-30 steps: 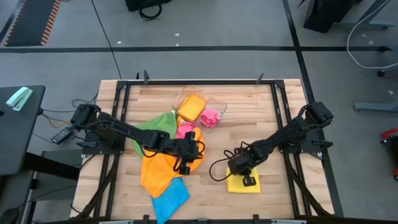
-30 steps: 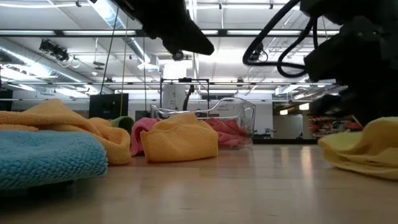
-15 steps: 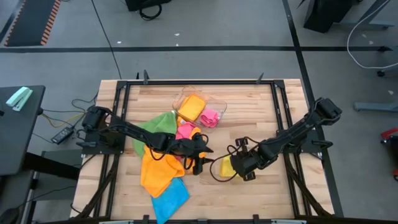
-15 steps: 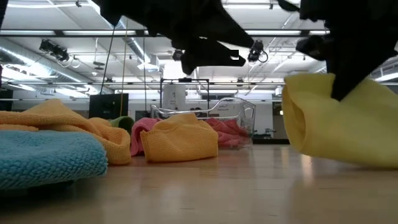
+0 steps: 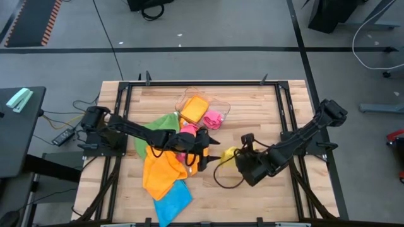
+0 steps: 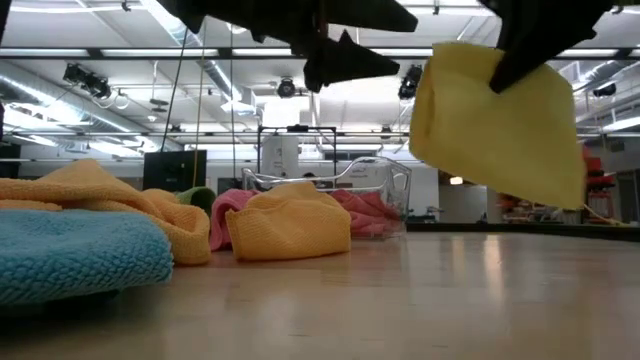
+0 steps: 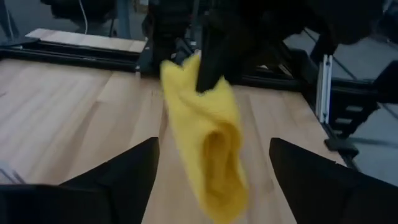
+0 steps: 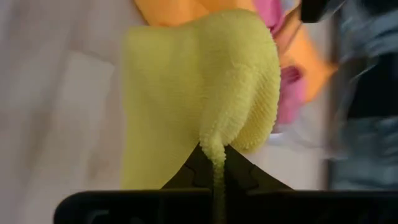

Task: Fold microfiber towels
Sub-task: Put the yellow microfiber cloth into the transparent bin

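right gripper: clamped on yellow towel, lifted clear of surface | left gripper: fingers spread wide, facing the towel | other towels: heaped at surface's left

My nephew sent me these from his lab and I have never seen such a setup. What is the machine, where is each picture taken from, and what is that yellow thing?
It is a robot with two dark arms at a wooden table, each ending in a two-finger gripper. One picture looks straight down from above, one looks level across the tabletop, and two come from cameras on the arms' wrists.

The yellow thing is a yellow towel, a small soft cloth. The right gripper is shut on it and holds it in the air, clear of the table. The left gripper is open and faces the cloth with a finger on either side, not touching it.

On the table lie an orange towel, a blue towel, a green towel and a pink towel. A clear tray holds another orange cloth and a pink one.
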You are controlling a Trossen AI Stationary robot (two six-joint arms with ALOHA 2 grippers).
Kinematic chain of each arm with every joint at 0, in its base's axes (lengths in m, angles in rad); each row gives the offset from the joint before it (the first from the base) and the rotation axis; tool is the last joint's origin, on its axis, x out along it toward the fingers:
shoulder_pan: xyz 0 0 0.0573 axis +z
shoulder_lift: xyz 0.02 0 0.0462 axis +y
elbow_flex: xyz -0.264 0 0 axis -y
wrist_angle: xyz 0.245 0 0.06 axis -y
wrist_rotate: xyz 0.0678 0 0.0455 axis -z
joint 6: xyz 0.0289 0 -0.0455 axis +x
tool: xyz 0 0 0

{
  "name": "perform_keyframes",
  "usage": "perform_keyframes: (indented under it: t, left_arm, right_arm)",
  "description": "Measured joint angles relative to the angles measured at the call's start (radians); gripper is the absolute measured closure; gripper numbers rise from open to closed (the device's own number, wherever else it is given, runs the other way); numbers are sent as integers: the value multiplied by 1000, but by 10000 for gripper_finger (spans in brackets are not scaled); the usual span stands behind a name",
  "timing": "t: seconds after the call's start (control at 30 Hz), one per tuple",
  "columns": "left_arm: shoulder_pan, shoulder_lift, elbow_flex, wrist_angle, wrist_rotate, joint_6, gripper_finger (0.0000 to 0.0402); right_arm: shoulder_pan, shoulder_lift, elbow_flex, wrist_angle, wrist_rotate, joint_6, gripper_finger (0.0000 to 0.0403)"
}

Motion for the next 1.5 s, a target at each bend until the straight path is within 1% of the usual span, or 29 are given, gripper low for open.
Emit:
perform_keyframes:
  t: [0.13,0.23,0.33,0.47,0.57,0.67,0.8,0.93,1.13,1.27,1.5]
  left_arm:
    - [2,-3,0,-7,-3,76,108]
    - [12,-3,0,-17,-38,129,118]
    - [29,-30,-3,-71,-53,180,127]
    - [62,-101,-2,-185,-53,242,140]
    - [90,-167,-2,-277,-53,274,150]
    - [111,-233,-1,-329,-56,304,161]
    - [126,-284,-42,-345,-53,311,175]
    - [140,-322,-124,-310,-53,306,185]
    - [152,-393,-229,-281,-53,289,196]
    - [154,-438,-284,-283,-53,291,198]
    - [198,-488,-411,-235,-52,310,202]
  right_arm:
    - [29,0,-2,-11,110,-142,396]
    - [31,0,-10,-15,181,-212,396]
    - [32,0,-10,-13,261,-266,396]
    - [24,0,-10,-11,343,-395,396]
    - [-14,0,-4,-5,353,-473,396]
    - [-81,0,12,3,355,-523,396]
    - [-175,0,34,40,349,-663,396]
    - [-273,0,62,117,288,-830,396]
    - [-426,0,75,305,129,-1139,396]
    - [-530,0,75,433,-34,-1332,395]
    - [-706,6,75,569,-308,-1613,393]
